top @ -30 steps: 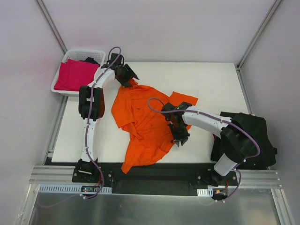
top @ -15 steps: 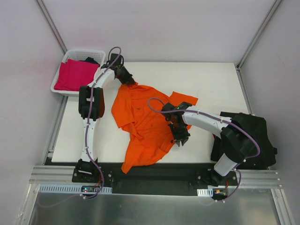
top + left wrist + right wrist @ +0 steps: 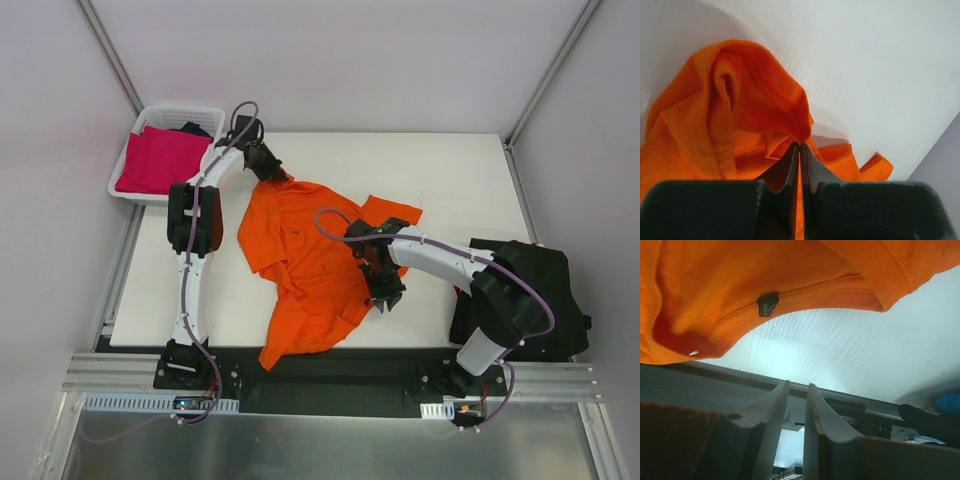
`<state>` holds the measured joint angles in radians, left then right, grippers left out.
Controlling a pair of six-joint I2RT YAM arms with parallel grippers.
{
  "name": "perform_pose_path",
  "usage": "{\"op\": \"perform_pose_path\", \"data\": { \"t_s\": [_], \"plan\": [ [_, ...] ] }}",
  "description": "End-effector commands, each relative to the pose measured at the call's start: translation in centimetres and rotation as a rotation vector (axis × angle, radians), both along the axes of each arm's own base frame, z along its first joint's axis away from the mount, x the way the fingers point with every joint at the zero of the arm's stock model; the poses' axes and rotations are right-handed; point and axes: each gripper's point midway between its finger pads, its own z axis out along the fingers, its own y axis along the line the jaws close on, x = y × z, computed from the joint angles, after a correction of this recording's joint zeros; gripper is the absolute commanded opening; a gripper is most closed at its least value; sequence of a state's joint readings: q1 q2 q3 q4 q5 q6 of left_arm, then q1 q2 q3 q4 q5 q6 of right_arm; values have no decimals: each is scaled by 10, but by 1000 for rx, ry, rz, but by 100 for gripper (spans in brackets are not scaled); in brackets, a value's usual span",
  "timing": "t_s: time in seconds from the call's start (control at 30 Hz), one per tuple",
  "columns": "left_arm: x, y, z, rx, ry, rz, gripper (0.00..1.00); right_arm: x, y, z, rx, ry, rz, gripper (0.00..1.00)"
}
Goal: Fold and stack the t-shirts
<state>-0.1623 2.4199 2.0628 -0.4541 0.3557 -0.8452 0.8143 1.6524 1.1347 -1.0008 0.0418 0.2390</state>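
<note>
A bright orange t-shirt [image 3: 310, 260] lies crumpled on the white table [image 3: 450, 170], a sleeve end hanging over the near edge. My left gripper [image 3: 272, 177] is at the shirt's far left corner. In the left wrist view it [image 3: 800, 146] is shut on a bunched fold of the orange cloth [image 3: 740, 115]. My right gripper [image 3: 388, 300] rests low over the shirt's right side. In the right wrist view its jaws [image 3: 797, 386] stand a narrow gap apart with nothing between them, and the orange cloth [image 3: 740, 280] with a small black size tag [image 3: 768, 305] lies beyond the tips.
A white lattice basket [image 3: 175, 108] at the table's far left corner holds a magenta-pink t-shirt [image 3: 160, 158] with dark cloth behind it. A heap of black t-shirts [image 3: 530, 295] lies at the right edge, beside the right arm. The metal rail [image 3: 330, 375] runs along the near side.
My left gripper has closed on the orange t-shirt's far left corner. The right arm and the shirt have hardly moved.
</note>
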Motion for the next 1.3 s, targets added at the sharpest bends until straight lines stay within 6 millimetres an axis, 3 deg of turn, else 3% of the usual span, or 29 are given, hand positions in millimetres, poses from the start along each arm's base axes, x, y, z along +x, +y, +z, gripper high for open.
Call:
{"op": "perform_pose_path", "data": {
  "t_s": [0.0, 0.1, 0.2, 0.43, 0.6, 0.87, 1.03, 1.1, 1.17, 1.2, 1.27],
  "plan": [
    [17, 2, 45, -10, -101, 15, 0, -2, -4, 8, -9, -11, -8, 25],
    [28, 2, 63, -44, -134, 31, 0, -2, -4, 8, -10, -12, -4, 25],
    [36, 5, 69, -56, -149, 48, 0, -2, -5, 10, -12, -16, -3, 25],
    [41, 14, 54, -54, -126, 64, 0, -5, -9, 10, -20, -18, -8, 25],
    [40, 19, 45, -48, -109, 72, 20, -7, -12, 12, -22, -21, -18, 25],
    [39, 32, 42, -18, -112, 80, 19, -13, -17, 12, -20, -22, -38, 25],
    [26, 30, 46, -35, -94, 64, 19, -14, -17, 11, -15, -24, -54, 25],
    [14, 19, 38, -42, -58, 45, 19, -13, -12, 11, 3, -26, -53, 25],
    [2, 9, 43, -36, -61, 10, 18, -12, -9, 10, 8, -24, -56, 25],
    [-11, 0, 33, -25, -31, -15, 17, -9, -5, 11, 16, -29, -53, 25],
    [-25, -11, 38, -19, -35, -52, 16, -6, 0, 10, 20, -30, -47, 25]
  ]
}}
